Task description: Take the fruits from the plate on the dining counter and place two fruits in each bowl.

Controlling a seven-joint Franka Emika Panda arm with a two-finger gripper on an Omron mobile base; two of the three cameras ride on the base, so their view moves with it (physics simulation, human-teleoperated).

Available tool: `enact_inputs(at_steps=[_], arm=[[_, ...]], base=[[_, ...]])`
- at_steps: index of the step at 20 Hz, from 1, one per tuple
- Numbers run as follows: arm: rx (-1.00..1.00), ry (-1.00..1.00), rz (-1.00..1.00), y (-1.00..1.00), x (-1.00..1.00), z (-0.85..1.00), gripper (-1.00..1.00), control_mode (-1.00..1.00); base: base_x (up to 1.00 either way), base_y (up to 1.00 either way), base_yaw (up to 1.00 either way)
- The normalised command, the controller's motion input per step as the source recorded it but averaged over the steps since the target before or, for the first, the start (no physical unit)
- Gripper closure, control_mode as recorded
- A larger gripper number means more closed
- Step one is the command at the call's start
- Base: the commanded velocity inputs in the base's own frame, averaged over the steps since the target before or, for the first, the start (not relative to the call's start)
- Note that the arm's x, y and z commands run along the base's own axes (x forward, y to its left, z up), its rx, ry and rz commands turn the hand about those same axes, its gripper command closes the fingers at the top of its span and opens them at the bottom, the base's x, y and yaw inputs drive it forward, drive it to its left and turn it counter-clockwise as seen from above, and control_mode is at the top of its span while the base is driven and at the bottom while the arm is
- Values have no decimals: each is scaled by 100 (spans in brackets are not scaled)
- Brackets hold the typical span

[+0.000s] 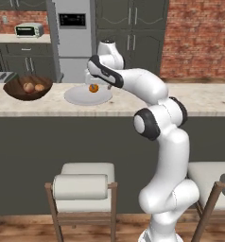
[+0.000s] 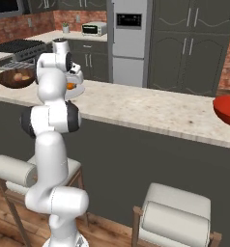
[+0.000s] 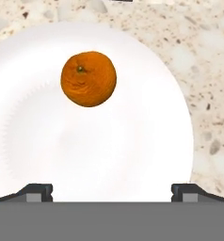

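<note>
One small round orange fruit [image 3: 88,79] is left on the flat round pale grey-white plate [image 3: 147,155], which sits on the long beige speckled stone dining counter [image 1: 199,99], towards its left end. Just left of the plate is the wide, shallow dark brown wooden bowl [image 1: 15,91], with two peach-tan fruits [image 1: 29,87] already lying in it, so I judge that bowl finished. The glossy red bowl [image 2: 223,112] stands far off at the right end of the counter; something small shows at its edge, too cut off for me to tell what. I take the step in hand to be fetching this last orange for the red bowl. My pincer [image 3: 113,190] hangs above the plate, looking down, its two dark fingertips [image 3: 36,192] spread wide apart, holding nothing and touching nothing. In my hand view the orange lies off the midline between the tips, up and to one side, so the next move calls for shifting over until the fruit is centred between the fingers, coming down around it, closing, then a long carry to the right.
</note>
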Motion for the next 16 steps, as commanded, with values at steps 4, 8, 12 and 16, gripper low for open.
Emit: enact_inputs(at_steps=[4, 8, 12, 16], arm=[[0, 1, 0, 5, 12, 0, -100, -100], [0, 0, 0, 13, 3, -3, -100, -100], [0, 0, 0, 13, 21, -24, -100, -100], [0, -2, 0, 1, 1, -25, -100, -100]], base=[[0, 0, 0], [0, 0, 0], [0, 0, 0], [0, 0, 0]])
